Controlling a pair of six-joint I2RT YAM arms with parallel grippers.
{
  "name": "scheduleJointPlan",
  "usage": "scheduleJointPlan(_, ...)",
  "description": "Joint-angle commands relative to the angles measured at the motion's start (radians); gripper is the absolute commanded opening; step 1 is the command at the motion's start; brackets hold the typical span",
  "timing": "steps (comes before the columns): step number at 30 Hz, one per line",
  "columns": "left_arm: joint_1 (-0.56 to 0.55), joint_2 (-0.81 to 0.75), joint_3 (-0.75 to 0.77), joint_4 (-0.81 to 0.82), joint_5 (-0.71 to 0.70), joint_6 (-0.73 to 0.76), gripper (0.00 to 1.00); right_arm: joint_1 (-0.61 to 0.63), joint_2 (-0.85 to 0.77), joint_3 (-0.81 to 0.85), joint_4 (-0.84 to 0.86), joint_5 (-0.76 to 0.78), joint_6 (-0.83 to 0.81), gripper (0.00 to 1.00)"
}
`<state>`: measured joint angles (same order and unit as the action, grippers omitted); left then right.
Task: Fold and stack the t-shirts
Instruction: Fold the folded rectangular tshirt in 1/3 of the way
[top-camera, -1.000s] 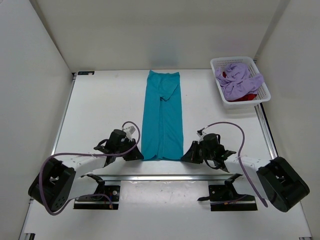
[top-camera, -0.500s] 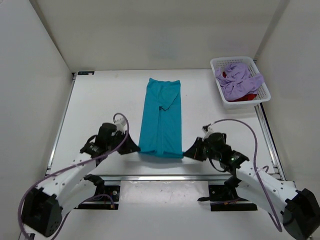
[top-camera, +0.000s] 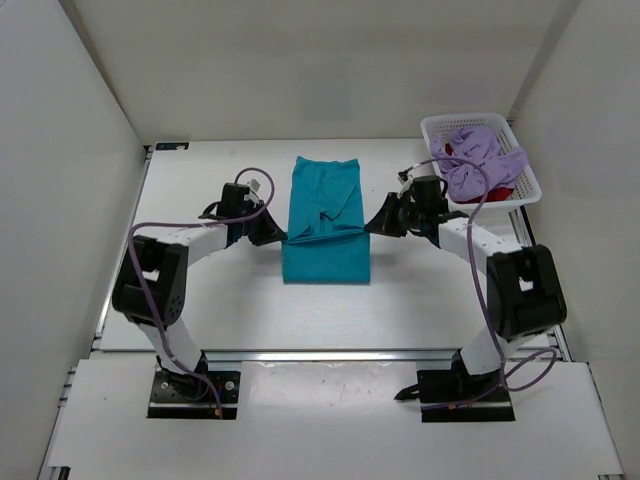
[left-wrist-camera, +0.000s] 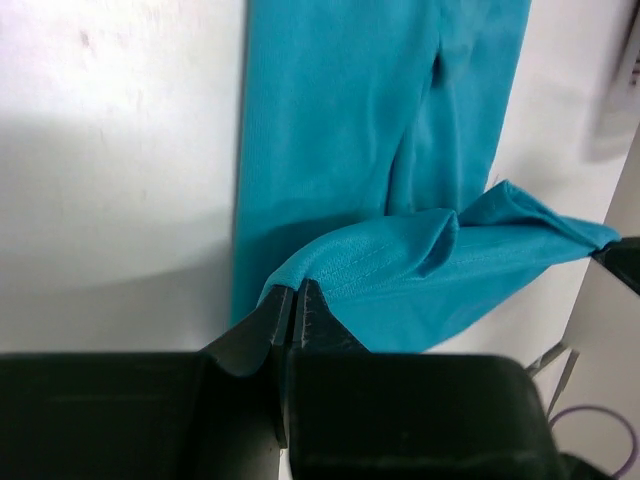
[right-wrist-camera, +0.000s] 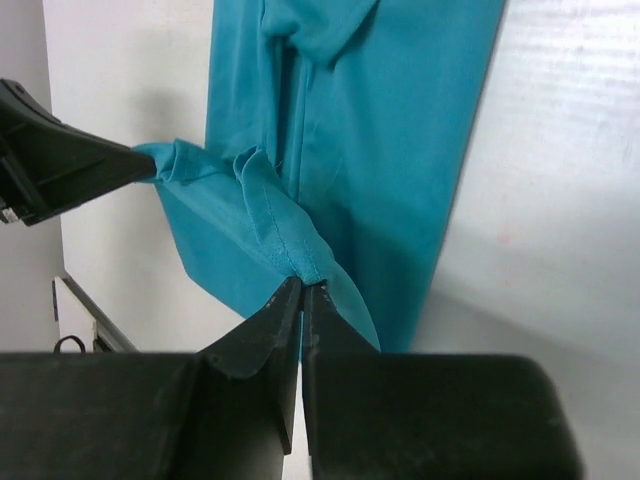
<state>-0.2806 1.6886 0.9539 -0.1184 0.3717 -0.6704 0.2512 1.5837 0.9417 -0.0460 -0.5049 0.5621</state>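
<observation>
The teal t-shirt (top-camera: 325, 225) lies as a narrow strip in the middle of the table, its near end lifted and carried back over the rest. My left gripper (top-camera: 281, 238) is shut on the left corner of that hem (left-wrist-camera: 330, 262). My right gripper (top-camera: 371, 229) is shut on the right corner (right-wrist-camera: 300, 262). The hem stretches between them above the lower layer. Both arms reach far out over the table. The lavender t-shirt (top-camera: 478, 160) and a bit of the deep red t-shirt (top-camera: 497, 193) lie bunched in the white basket (top-camera: 490, 203).
The white mesh basket stands at the back right corner of the table. White walls (top-camera: 80, 130) close the table in on the left, back and right. A metal rail (top-camera: 330, 355) runs along the near edge by the arm bases.
Both grippers have carried the teal shirt's near hem from the front edge toward the back, doubling the strip over itself. The arms have stretched out away from their bases.
</observation>
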Motion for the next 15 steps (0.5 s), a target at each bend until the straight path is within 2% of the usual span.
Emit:
scheduleJointPlan(1,0.009,0.048,0.127,0.051,-0.03,-0.029,0.0,-0.021,0.091,0.112,0.038,-0.044,-0.054,0.0)
scheduleJointPlan(8,0.024,0.269,0.341,-0.003,-0.037,0.002,0.08,-0.064,0.338,0.314,-0.04,-0.067,-0.102,0.0)
scheduleJointPlan(11,0.032,0.33,0.375,0.003,-0.031,-0.009,0.15,-0.069,0.41,0.367,-0.046,-0.064,-0.105,0.0)
scheduleJointPlan(13,0.037,0.338,0.365,0.019,-0.034,-0.018,0.26,-0.07,0.427,0.391,-0.048,-0.067,-0.102,0.01)
scheduleJointPlan(14,0.041,0.33,0.353,0.038,-0.037,-0.029,0.29,-0.063,0.427,0.394,-0.055,-0.06,-0.1,0.08)
scheduleJointPlan(15,0.053,0.323,0.327,0.054,-0.03,-0.052,0.36,-0.07,0.418,0.396,-0.051,-0.049,-0.099,0.19)
